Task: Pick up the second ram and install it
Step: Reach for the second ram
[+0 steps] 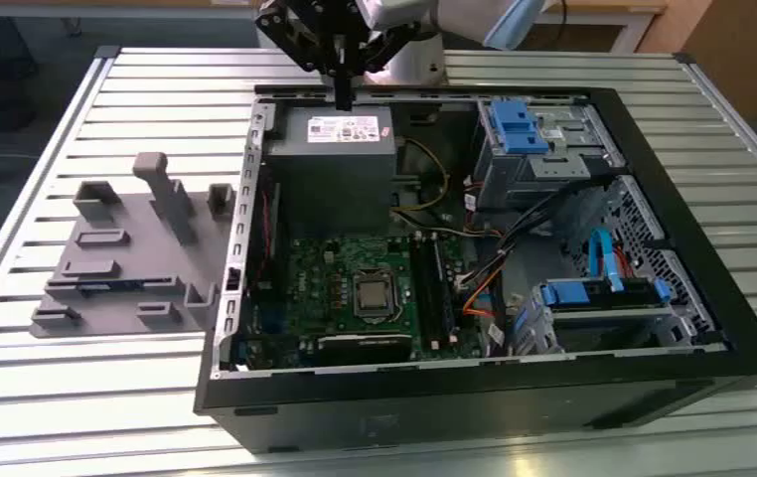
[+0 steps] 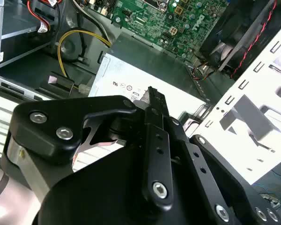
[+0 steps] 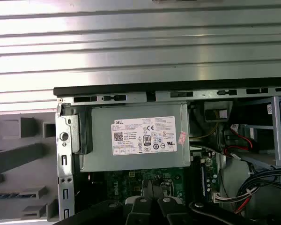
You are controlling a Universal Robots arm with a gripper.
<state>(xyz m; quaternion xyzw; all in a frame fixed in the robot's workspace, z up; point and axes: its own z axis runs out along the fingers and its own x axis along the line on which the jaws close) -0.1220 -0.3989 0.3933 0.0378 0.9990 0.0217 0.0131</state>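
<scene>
My gripper (image 1: 343, 97) hangs over the far edge of the open computer case, above the grey power supply (image 1: 330, 149), with its black fingers (image 2: 152, 101) pressed together and nothing between them. A thin green-blue strip, the second ram (image 1: 104, 287), lies in the grey plastic fixture (image 1: 127, 248) on the table at the exterior view's left, well away from the gripper. In the first wrist view the ram (image 3: 4, 194) shows in the fixture beside the case. The green motherboard (image 1: 352, 283) with its long black slots (image 1: 422, 288) lies in the case floor.
The black case (image 1: 485, 397) has raised walls all round. Blue-tabbed drive cages (image 1: 525, 129) and bundled cables (image 1: 485, 288) crowd the exterior view's right half. A fan (image 2: 229, 42) sits by the case wall. The slatted metal table (image 1: 113, 397) surrounds the case.
</scene>
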